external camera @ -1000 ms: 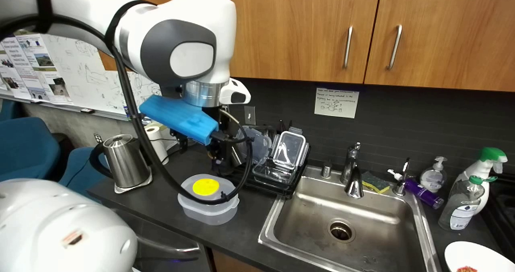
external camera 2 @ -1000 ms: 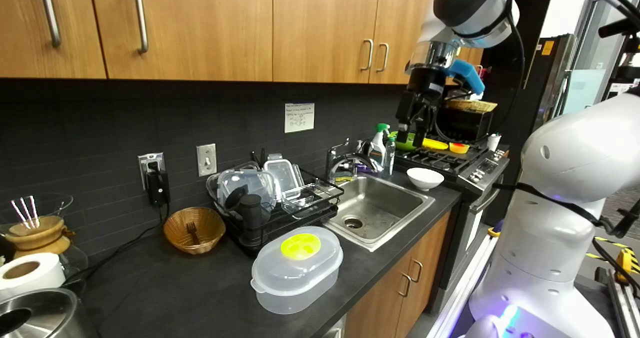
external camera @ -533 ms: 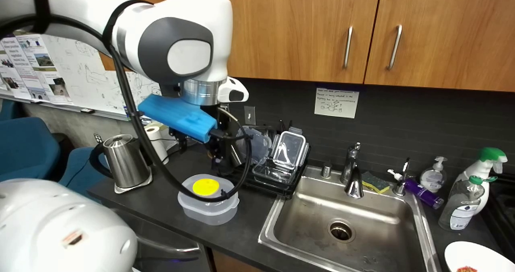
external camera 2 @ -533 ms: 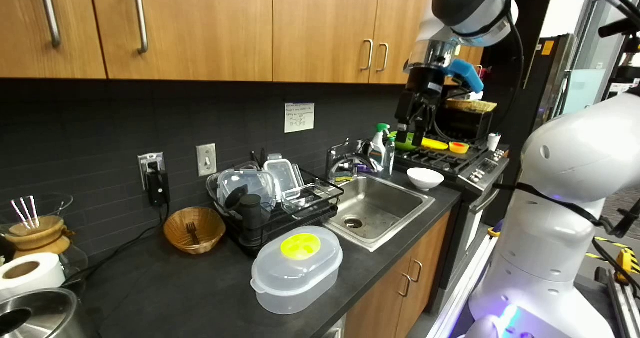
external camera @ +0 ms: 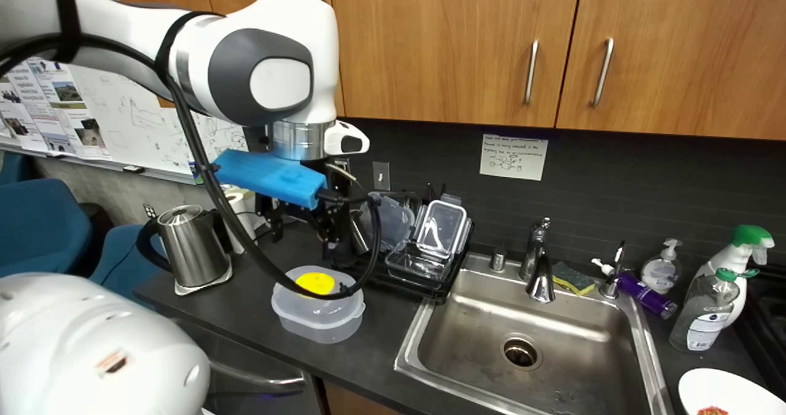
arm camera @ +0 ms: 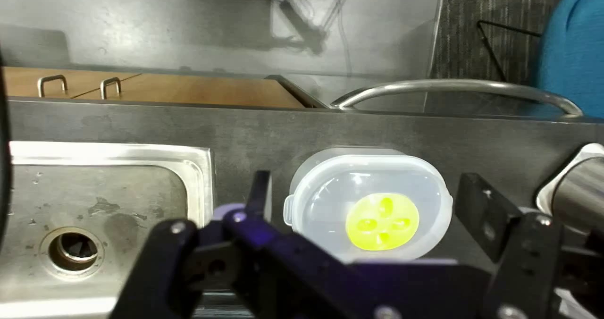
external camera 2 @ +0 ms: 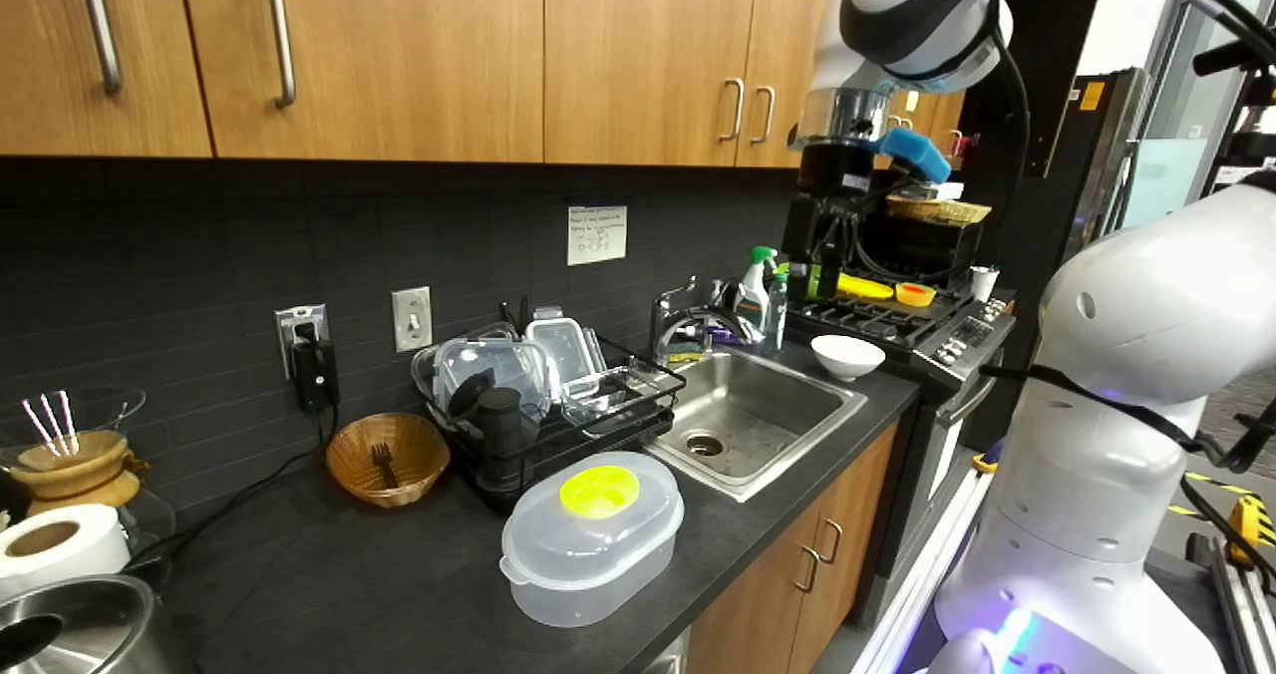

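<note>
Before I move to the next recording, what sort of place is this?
A kitchen, probably in an office or lab: a sink with a dish rack beside it, and a whiteboard in the background that hints at a workplace.

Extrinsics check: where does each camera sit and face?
Wrist view: above counter, facing down at lidded container; open gripper shows.
An exterior view: before counter, facing down toward sink; arm, gripper at image left.
An exterior view: near paper roll, facing along counter toward stove; arm, gripper at image right.
Both exterior views share lidded container, sink, dish rack.
</note>
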`<state>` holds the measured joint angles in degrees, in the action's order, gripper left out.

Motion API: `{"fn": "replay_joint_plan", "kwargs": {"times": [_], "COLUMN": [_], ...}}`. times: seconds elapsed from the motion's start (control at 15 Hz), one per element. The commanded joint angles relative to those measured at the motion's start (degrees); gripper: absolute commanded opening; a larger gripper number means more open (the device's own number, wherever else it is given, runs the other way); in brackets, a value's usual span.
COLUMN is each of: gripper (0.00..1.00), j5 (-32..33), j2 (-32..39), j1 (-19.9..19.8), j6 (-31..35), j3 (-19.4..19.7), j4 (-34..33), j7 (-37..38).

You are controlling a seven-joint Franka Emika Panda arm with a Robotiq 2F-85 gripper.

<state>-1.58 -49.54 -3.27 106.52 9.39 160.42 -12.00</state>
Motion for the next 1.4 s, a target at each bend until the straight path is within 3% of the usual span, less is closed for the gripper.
{"fn": "replay_joint_plan", "kwargs": {"times": [0.0,0.93,1.33], "gripper": [1.00,1.00,1.00], "j5": [2.2,7.6,16.3], "j2": [3.7,13.5,14.8], "j1": [0.9,4.9,6.5], "j6": [1.8,4.3,4.8], "j3": [-3.6,-13.7,-16.3], "j4": [-0.3,-4.8,-5.6], "j7": [1.3,7.6,6.4]}}
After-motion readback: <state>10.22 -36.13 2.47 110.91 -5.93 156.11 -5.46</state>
